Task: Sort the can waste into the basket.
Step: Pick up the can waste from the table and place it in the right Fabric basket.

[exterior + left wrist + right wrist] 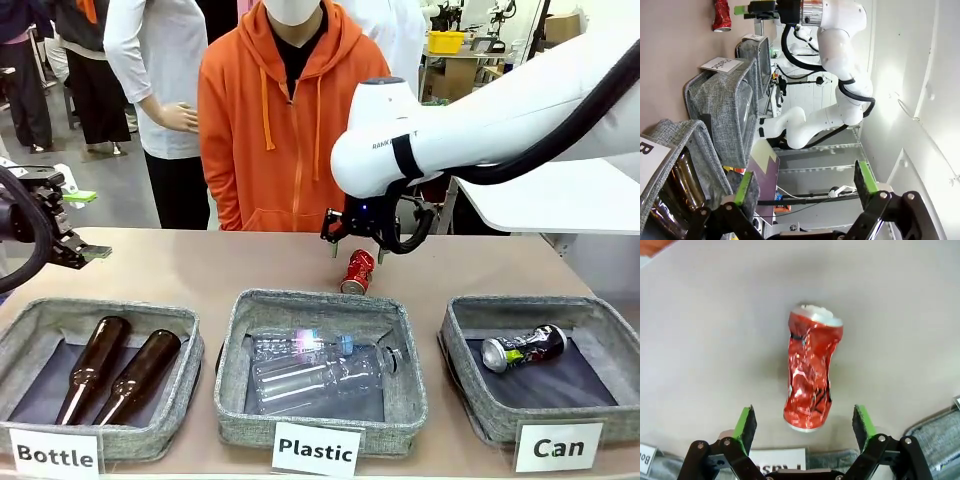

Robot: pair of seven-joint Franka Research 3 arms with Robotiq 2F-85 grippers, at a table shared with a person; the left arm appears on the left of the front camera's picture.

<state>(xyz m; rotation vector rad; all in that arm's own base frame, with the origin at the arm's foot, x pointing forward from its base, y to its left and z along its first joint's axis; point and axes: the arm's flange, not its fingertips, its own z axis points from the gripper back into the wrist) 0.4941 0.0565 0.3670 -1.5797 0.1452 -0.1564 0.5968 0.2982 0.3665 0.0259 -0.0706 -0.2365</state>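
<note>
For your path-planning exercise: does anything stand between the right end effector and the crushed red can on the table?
Nothing visible does. The open right end effector hovers above the crushed shiny red can, which lies alone on bare table.

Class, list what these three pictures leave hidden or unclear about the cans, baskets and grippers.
- Front view: right gripper, partly hidden by the arm's black cable.
- Front view: left gripper blurred; its opening is unclear there.
- Right wrist view: the "Plastic" label cut off behind the gripper.
- Left wrist view: red can cropped at the top edge.
</note>
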